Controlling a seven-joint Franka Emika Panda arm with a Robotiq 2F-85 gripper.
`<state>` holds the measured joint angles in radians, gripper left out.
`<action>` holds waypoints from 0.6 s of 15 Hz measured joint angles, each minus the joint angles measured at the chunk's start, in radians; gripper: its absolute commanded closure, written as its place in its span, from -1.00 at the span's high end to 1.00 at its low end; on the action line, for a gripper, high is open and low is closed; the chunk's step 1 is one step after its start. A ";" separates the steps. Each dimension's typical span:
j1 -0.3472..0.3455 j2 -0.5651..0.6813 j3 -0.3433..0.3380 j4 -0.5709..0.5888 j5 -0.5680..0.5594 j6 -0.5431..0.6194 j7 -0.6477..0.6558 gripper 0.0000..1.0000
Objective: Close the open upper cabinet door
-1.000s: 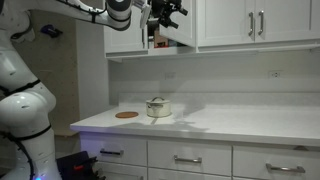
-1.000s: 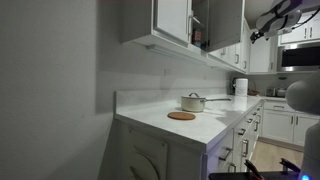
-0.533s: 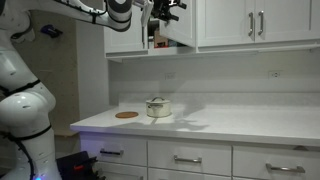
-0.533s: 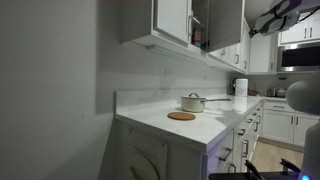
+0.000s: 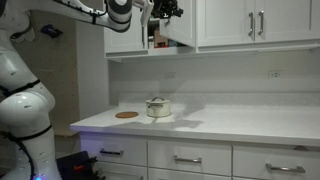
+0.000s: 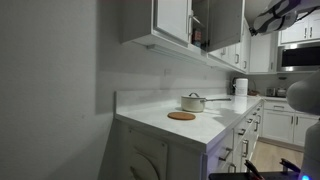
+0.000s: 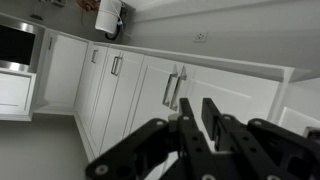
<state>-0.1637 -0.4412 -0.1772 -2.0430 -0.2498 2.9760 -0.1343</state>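
- The gripper (image 5: 166,9) sits a touch higher than a second ago, close by the lower part of the upper cabinet door (image 5: 180,22); in an exterior view it has crept up and towards the door (image 6: 226,22) from the open side.
- The door itself has not shifted: it stands swung out from its cabinet, the dark interior exposed beside it, above the countertop (image 5: 250,125) where a pot (image 5: 158,107) rests.
- By the look of it the arm is lining up for a push on the door's outer face, and the closing has yet to begin.
- In the wrist view the gripper (image 7: 200,112) shows its two fingers (image 7: 186,130) drawn nearly together, only a thin strip of light between them, and nothing is held.
- Whether the gripper touches the door cannot be told: in one exterior view it is small, dark and at the top edge of the frame, in the other small and just beyond the open door's edge.
- The door's handle cannot be made out.
- The wrist view shows a tilted row of closed white cabinet fronts (image 7: 140,90); the open door cannot be picked out there.
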 measured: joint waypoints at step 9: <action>0.212 -0.005 -0.114 0.000 0.065 0.048 -0.126 -0.99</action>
<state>0.0482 -0.4462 -0.2908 -2.0433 -0.1843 3.0245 -0.2604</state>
